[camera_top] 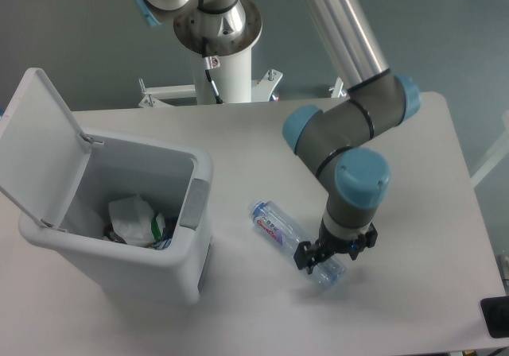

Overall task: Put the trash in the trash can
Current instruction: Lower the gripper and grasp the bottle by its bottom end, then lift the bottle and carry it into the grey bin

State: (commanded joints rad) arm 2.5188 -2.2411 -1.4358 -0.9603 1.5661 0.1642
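Pincer [328,258] straddles bottle [296,244]; fingertips hidden, grip unclear.

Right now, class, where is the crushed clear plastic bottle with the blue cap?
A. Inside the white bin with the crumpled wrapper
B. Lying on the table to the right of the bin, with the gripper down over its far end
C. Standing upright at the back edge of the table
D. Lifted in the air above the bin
B: the bottle lies flat on the table, right of the open bin, with the gripper low over its capless end.
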